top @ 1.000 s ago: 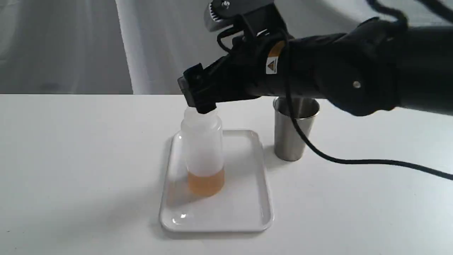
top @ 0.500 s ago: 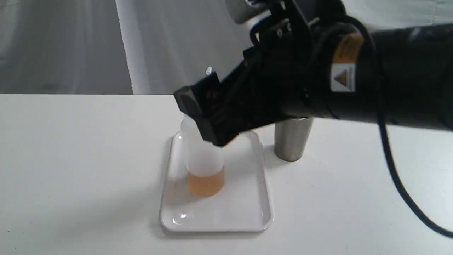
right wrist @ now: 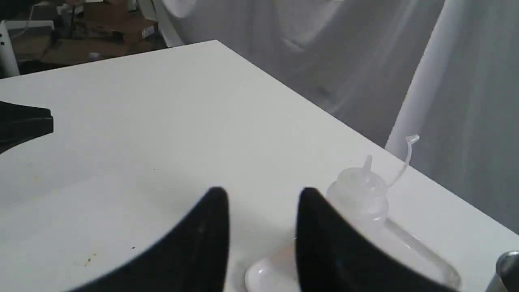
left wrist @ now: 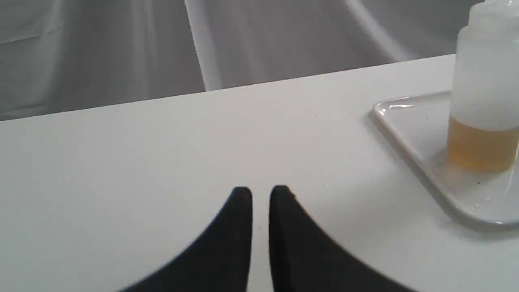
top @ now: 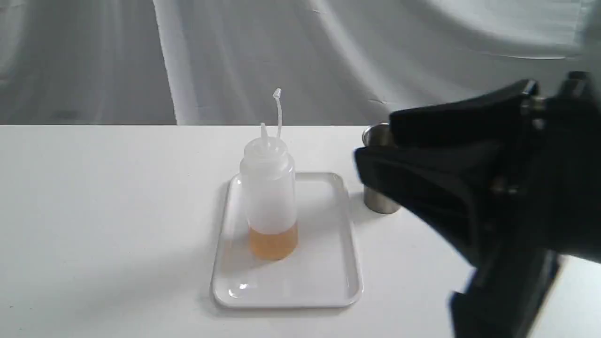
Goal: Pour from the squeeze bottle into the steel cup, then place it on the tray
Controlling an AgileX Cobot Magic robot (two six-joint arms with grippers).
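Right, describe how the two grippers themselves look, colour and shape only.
Both are matte black. The left gripper has two smooth fingers, broad at the base and curving in to blunt rounded tips. The right gripper has the same flared shape. In the exterior view its body is a blurred black mass with small silvery fasteners; no cable or label shows.

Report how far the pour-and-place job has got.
Done: the squeeze bottle stands upright on the tray, free of both grippers. In hand: nothing; the right gripper is closing and empty, clear of the bottle, the left gripper shut over the table. Left: apparently nothing, though the steel cup's inside is hidden, so the pour cannot be confirmed.
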